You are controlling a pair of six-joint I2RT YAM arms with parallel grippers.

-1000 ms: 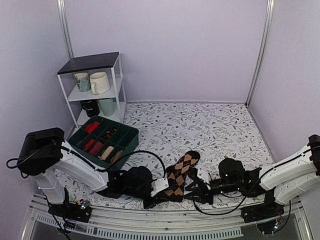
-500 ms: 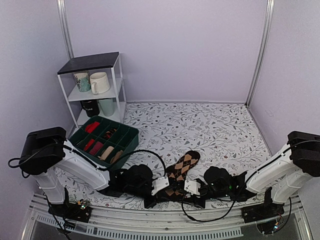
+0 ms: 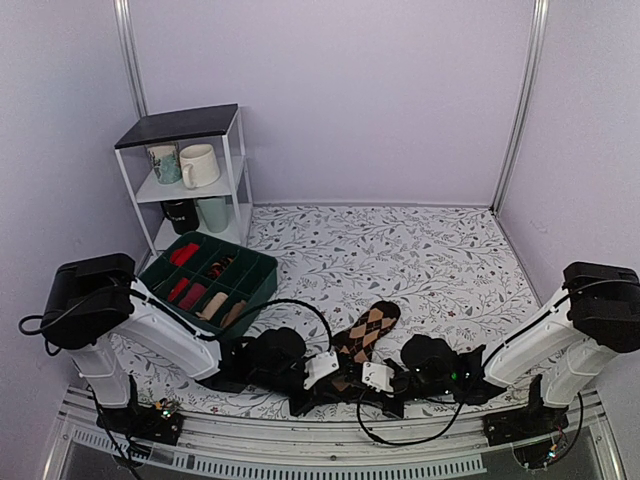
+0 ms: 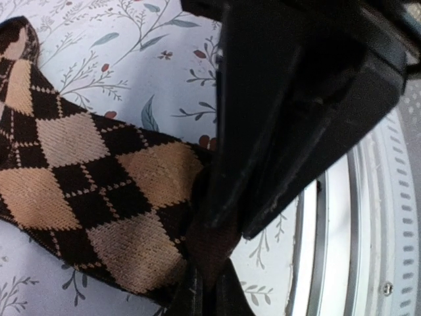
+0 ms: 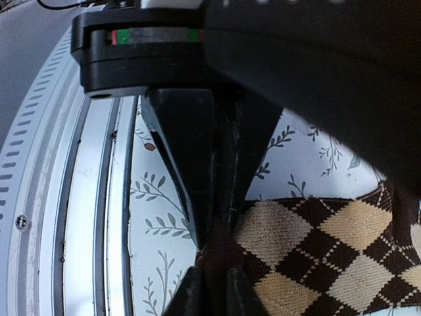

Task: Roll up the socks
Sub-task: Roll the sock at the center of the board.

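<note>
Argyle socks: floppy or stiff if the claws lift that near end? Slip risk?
Probably floppy: the argyle socks lie flat and the knit bunches where the left claw pinches it. Thin knit, so likely light; the far end should drag along. Slip seems unlikely; the right claw is also closing on the same end.

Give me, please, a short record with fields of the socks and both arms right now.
socks: lying unrolled on the floral table, near end at the front edge
left fingers: shut on the socks' near end
right fingers: closing on that same end
organiser tray: left of the socks, rolled socks inside
shelf: back left, holding mugs
</note>
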